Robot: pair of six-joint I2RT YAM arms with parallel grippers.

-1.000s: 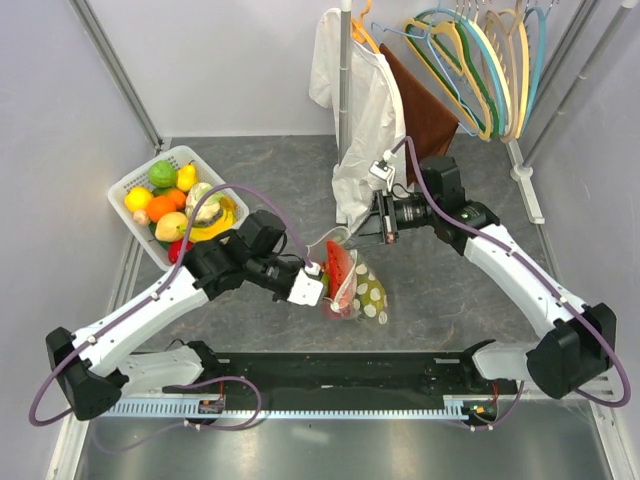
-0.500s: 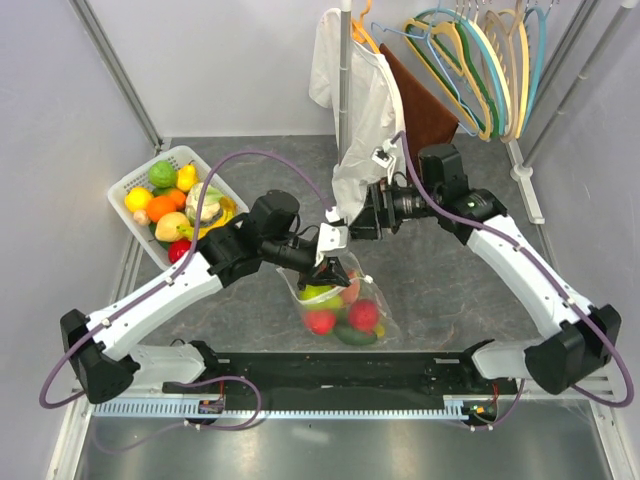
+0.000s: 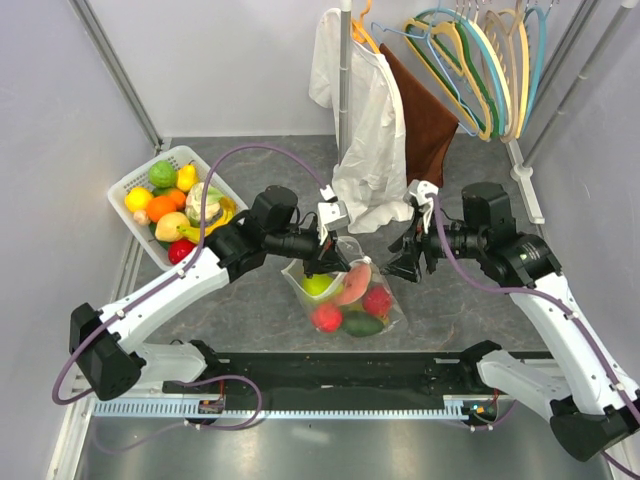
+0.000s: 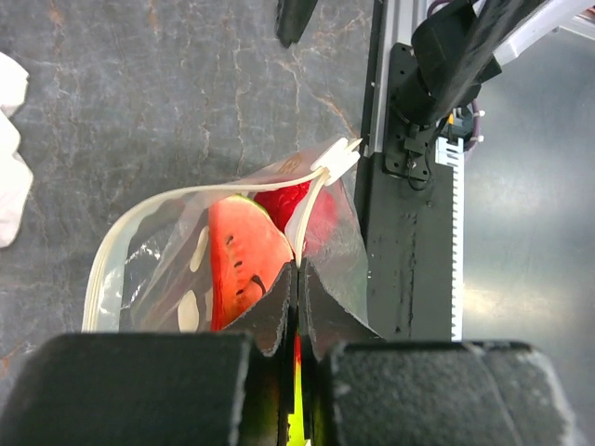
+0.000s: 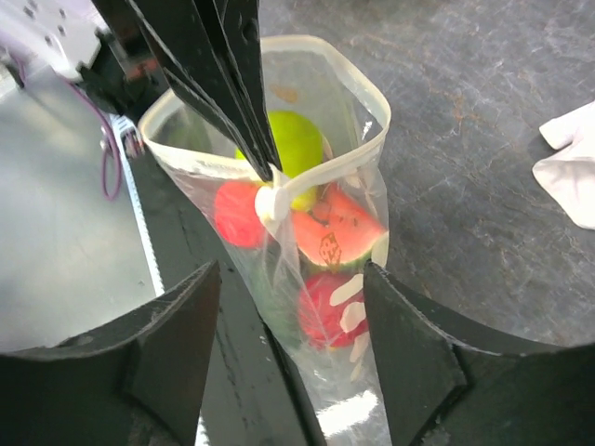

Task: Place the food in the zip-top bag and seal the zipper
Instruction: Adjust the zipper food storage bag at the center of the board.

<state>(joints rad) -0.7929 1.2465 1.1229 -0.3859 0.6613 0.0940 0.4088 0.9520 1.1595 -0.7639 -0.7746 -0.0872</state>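
The clear dotted zip-top bag (image 3: 350, 300) hangs from my left gripper (image 3: 328, 262), which is shut on its mouth edge (image 4: 296, 279). The mouth gapes open; the zipper track (image 5: 364, 93) rims it, with the white slider tab (image 4: 337, 160) (image 5: 272, 201) beside my left fingers (image 5: 228, 84). The food inside includes a watermelon slice (image 4: 237, 260) (image 5: 339, 228), a green fruit (image 5: 297, 139) and red fruits (image 5: 325, 307). My right gripper (image 3: 392, 270) (image 5: 291, 269) stands open just right of the bag, holding nothing.
A white lattice basket (image 3: 128, 186) with more toy fruit sits at the back left. A white shirt (image 3: 365, 130), brown cloth (image 3: 425, 110) and coloured hangers (image 3: 480, 70) hang behind. The black base rail (image 3: 350, 370) runs along the near edge.
My right gripper has let go of the bag's mouth, opened and drawn back to the right. The left gripper has shifted right and back with the bag, and the food has settled lower inside.
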